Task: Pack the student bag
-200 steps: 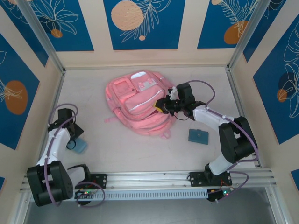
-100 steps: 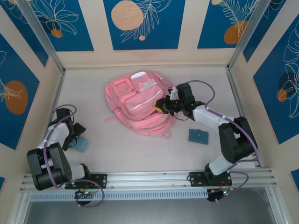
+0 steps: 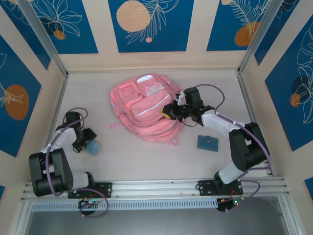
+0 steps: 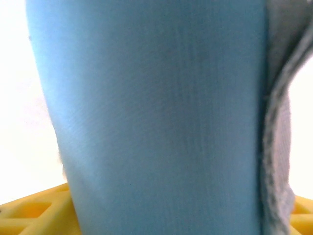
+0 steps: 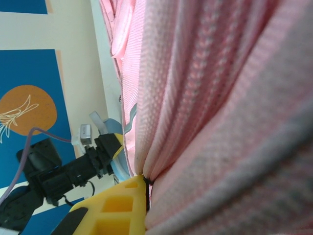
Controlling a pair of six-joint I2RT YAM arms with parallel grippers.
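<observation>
Top external view: student bag [image 3: 144, 110] lying flat on the desk [image 3: 146, 156], toward the far edge and about midway between the left and right edges, pocket side up. Right hand [image 3: 170, 111] at the bag's right side, closed tight on a pinch of pink fabric. Right wrist view, same grip: yellow finger pad [image 5: 117, 208] pressed against a fold of the student bag [image 5: 210, 98], cloth bunched to a point at the tip. Teal case [image 3: 208, 142] flat on the desk, right of the bag and nearer the front edge, apart from both bag and hand. Left hand [image 3: 87, 142] low near the left edge, well apart from the bag, touching a pale blue item [image 3: 93, 147]. Left wrist view: pale blue item [image 4: 156, 117] close up between yellow fingers [image 4: 29, 215]. Clamped on it or merely around it: cannot tell.
</observation>
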